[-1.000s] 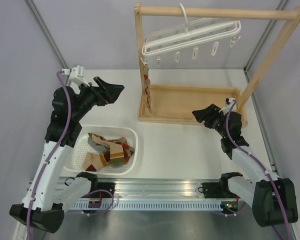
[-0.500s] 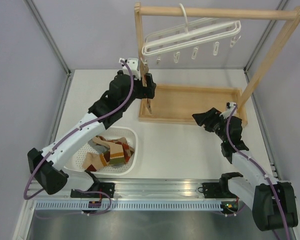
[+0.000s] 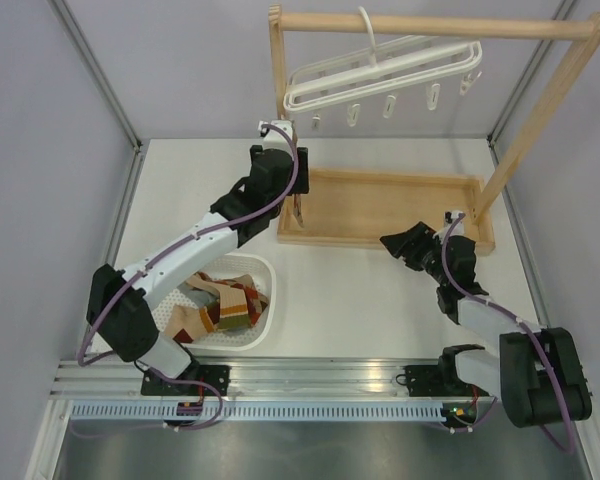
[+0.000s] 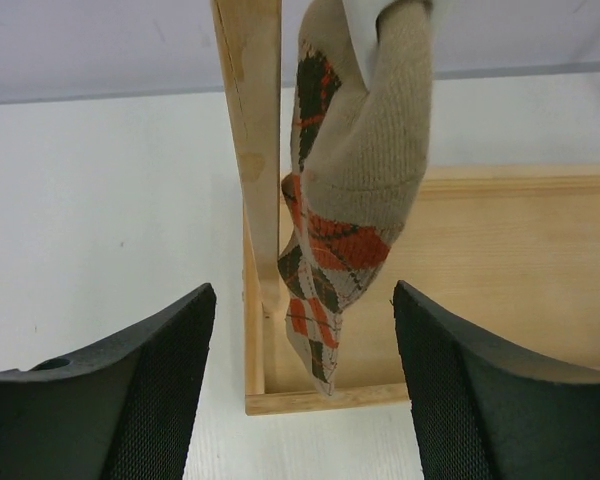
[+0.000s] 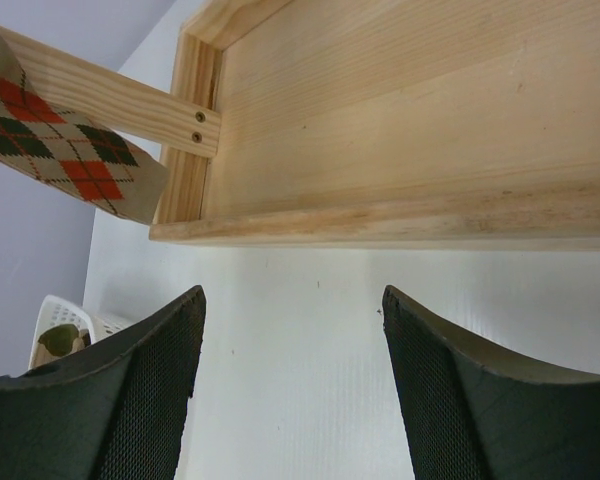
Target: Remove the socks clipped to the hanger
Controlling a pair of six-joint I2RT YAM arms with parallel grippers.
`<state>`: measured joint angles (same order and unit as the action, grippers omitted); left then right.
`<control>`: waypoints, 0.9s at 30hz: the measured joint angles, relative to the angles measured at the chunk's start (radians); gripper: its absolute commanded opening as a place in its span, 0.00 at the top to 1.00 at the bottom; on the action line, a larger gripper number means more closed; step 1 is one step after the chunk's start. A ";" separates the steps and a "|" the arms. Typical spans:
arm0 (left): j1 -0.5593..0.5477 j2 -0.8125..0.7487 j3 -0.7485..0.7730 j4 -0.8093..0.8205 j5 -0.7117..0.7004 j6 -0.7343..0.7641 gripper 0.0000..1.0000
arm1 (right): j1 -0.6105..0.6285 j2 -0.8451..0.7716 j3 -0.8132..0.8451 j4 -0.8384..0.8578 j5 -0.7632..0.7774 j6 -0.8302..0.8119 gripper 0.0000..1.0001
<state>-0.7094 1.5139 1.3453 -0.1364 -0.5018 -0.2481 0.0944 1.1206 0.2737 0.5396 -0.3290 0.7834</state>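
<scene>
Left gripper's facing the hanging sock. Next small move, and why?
Probably ease the left gripper forward so its open jaws straddle the sock: it hangs centred ahead of them, not yet between them, close beside the wooden post.

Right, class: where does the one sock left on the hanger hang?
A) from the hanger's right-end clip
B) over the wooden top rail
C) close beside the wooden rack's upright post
C: the left wrist view shows the argyle sock dangling right beside the wooden post, above the tray corner.
</scene>
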 measured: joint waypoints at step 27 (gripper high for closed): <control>-0.002 0.011 -0.135 0.049 0.022 -0.041 0.98 | -0.013 0.021 -0.006 0.057 -0.057 -0.025 0.28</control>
<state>-0.7116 1.5253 1.2106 -0.0875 -0.4801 -0.2893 0.0818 1.1419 0.2672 0.5964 -0.3859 0.7582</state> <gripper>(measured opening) 0.033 0.729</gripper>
